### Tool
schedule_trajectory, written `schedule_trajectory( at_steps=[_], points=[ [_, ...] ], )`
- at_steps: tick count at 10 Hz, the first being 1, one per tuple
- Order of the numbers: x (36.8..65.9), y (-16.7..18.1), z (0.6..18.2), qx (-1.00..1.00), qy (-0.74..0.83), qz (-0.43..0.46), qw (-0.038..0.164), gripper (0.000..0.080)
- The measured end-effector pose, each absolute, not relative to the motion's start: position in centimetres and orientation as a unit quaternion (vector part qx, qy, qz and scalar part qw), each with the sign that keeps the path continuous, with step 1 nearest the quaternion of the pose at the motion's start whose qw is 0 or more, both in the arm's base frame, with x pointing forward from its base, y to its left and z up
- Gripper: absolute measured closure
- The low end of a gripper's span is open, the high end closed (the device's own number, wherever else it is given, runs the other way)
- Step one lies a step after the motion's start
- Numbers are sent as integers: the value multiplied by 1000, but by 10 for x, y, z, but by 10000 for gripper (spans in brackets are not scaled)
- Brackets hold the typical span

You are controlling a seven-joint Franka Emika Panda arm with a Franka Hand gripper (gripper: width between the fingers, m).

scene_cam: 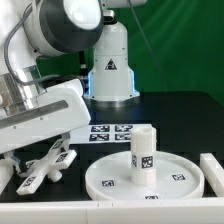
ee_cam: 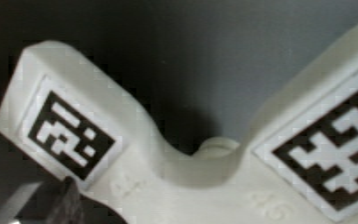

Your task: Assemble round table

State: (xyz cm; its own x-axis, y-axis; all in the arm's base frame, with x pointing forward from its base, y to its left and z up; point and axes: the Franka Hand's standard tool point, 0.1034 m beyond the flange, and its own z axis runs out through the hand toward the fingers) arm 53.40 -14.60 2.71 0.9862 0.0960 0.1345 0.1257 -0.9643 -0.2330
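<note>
The cross-shaped base [scene_cam: 45, 168] lies on the black table [scene_cam: 185, 115] in the lower left of the exterior view, directly under the gripper [scene_cam: 32, 150], whose white body leans down over it from the upper left. Its tagged arms splay outward, one toward the disc and one toward the lower-left corner. In the wrist view two of its arms [ee_cam: 87, 120] fork apart in a V, each bearing a black-and-white tag, with a small nub [ee_cam: 213, 148] at their junction. The jaws are spread, not pinching. At lower right sits the round disc [scene_cam: 175, 180], its near rim cut off, with the post [scene_cam: 143, 152] upright on it.
</note>
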Motion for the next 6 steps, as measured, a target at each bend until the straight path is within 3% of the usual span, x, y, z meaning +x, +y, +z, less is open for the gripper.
schedule_trajectory(
  at_steps=[6],
  points=[
    [536, -138, 27, -991, -26, -42, 126, 151]
  ],
)
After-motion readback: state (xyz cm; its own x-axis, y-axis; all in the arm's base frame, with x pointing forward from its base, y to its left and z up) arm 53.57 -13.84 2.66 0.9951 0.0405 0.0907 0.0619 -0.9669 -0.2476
